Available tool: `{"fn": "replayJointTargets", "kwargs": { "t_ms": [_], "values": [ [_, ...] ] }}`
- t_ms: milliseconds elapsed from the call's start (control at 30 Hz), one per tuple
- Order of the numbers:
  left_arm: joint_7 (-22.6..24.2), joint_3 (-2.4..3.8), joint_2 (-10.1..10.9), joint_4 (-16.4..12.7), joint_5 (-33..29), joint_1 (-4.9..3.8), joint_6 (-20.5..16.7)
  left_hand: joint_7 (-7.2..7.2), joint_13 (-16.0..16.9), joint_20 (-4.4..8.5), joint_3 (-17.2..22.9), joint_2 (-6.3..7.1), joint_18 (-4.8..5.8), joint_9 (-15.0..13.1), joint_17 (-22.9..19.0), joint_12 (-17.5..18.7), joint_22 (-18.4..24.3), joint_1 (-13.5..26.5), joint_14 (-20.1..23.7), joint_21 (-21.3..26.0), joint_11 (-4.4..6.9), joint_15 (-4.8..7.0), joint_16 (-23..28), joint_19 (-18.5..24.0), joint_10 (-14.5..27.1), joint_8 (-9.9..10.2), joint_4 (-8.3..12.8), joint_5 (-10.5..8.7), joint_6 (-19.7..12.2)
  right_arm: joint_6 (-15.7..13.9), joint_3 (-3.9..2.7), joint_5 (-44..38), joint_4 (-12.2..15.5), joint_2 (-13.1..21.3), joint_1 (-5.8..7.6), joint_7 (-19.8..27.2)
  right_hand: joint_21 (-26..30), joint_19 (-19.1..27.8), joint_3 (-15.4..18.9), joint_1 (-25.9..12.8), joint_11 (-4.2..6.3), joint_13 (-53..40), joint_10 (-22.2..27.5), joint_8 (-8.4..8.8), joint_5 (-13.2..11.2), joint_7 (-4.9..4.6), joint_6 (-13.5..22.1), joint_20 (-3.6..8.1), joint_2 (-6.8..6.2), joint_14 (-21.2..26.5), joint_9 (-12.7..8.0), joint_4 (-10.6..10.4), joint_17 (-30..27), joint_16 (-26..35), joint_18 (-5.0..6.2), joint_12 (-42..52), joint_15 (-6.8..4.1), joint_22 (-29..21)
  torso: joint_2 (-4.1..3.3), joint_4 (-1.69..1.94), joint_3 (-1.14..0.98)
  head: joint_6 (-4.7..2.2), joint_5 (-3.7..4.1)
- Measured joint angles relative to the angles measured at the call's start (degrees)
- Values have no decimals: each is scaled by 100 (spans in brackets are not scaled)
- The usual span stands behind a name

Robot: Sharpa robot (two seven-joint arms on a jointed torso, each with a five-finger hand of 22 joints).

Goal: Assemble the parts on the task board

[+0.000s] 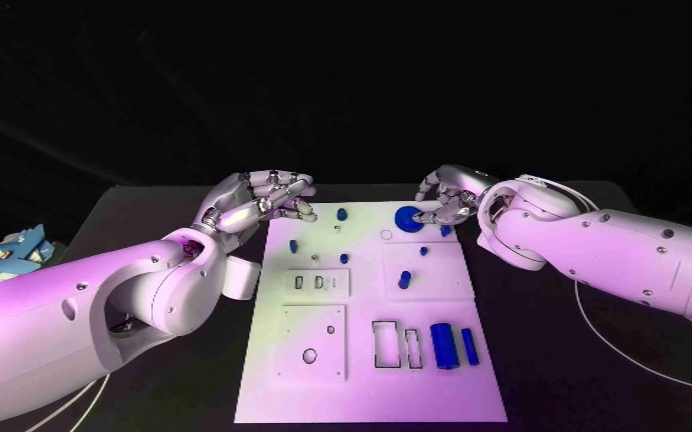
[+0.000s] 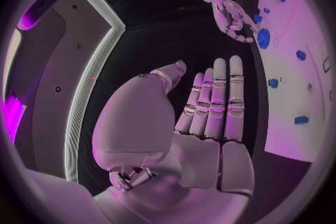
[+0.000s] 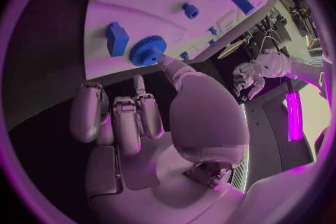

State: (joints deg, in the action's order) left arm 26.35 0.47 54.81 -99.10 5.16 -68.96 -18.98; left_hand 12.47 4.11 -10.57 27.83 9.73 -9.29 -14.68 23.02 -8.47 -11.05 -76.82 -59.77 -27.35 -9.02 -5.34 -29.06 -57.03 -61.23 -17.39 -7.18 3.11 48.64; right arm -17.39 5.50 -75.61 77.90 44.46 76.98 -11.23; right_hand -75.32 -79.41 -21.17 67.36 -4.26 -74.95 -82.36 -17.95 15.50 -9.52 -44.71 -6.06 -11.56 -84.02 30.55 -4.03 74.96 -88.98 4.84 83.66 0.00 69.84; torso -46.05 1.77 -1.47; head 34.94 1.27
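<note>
Head view entry: blue gear (image 1: 408, 218), far end of task board (image 1: 325, 352); right hand (image 1: 450, 198) fingers touching its rim, not clamped. Left hand (image 1: 260, 202) fingers apart, empty. Your item: light, rigid, toothed; grip rim.

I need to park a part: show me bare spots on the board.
Bare: the task board's near strip below the cutouts, and its left column beside the left hand. Crowded: the far right corner, where the right hand touches the gear.
</note>
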Motion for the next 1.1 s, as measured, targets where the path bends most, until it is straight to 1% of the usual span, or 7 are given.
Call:
{"fn": "replayJointTargets", "kwargs": {
  "t_ms": [167,233,267,367,500,1033,1100],
  "values": [
    [0,0,-6,7,0,0,9,0,0,0,0,0,0,0,0,0,0,0,0,0,0,0,0,0,0,0,0,0,0,-70,0,0,-85,-97,-27,22,-39,-20,-42,68,-13,0,13,0,0,1,38,-21,24,0,0,42,0,-21,0,0,0,23,-2,4,4,20,-14],
    [0,0,-7,9,0,0,11,0,0,0,0,0,0,-1,1,0,1,0,0,0,0,0,-13,0,0,0,0,0,0,-84,-1,0,-97,-116,-41,31,-39,-20,-28,91,-21,0,21,0,0,-22,70,-21,1,0,0,56,-1,-22,0,0,0,23,-1,4,7,29,-19],
    [0,0,-6,10,0,0,12,0,0,0,0,0,0,-2,6,0,0,0,0,0,0,0,-22,0,0,0,0,0,0,-88,-1,0,-97,-120,-51,34,-39,-20,-43,91,-21,0,21,0,0,-6,87,-21,1,0,0,72,0,-22,-1,0,0,23,-1,2,7,35,-25],
    [0,0,-5,10,0,0,13,0,0,0,0,0,0,-5,8,0,1,0,0,0,0,0,-22,0,0,0,0,0,0,-90,-1,-5,-94,-125,-83,45,-39,-20,-43,113,-21,1,21,0,0,-6,87,-21,23,0,-1,72,-1,-22,0,0,0,23,-1,-7,4,44,-43],
    [0,0,-1,11,0,0,13,0,0,0,0,0,0,-5,8,0,-4,0,0,0,0,0,-22,0,0,0,0,0,0,-89,2,-28,-84,-127,-103,55,-39,-20,-43,136,-42,1,42,0,0,-24,105,-21,0,21,-1,72,-1,-22,0,0,21,29,-1,-13,1,55,-49],
    [-8,0,-5,14,0,0,14,0,0,0,0,0,0,-3,6,0,-3,0,0,-22,0,0,-22,0,0,0,0,0,0,-72,6,-114,-127,-235,-139,75,-39,-20,-83,166,-41,2,42,1,-21,-24,105,-21,30,-1,-2,112,-2,-22,0,0,42,35,-4,-10,-8,76,-66],
    [-8,0,-5,16,0,0,14,0,0,0,0,0,0,-3,6,0,-3,0,0,-22,0,0,-22,0,0,0,0,0,0,-67,9,-126,-145,-248,-144,75,-39,-20,-99,196,-41,3,42,1,-21,-23,105,-21,61,-1,3,127,-2,-22,0,0,42,38,-5,-10,-8,79,-67]
  ]
}}
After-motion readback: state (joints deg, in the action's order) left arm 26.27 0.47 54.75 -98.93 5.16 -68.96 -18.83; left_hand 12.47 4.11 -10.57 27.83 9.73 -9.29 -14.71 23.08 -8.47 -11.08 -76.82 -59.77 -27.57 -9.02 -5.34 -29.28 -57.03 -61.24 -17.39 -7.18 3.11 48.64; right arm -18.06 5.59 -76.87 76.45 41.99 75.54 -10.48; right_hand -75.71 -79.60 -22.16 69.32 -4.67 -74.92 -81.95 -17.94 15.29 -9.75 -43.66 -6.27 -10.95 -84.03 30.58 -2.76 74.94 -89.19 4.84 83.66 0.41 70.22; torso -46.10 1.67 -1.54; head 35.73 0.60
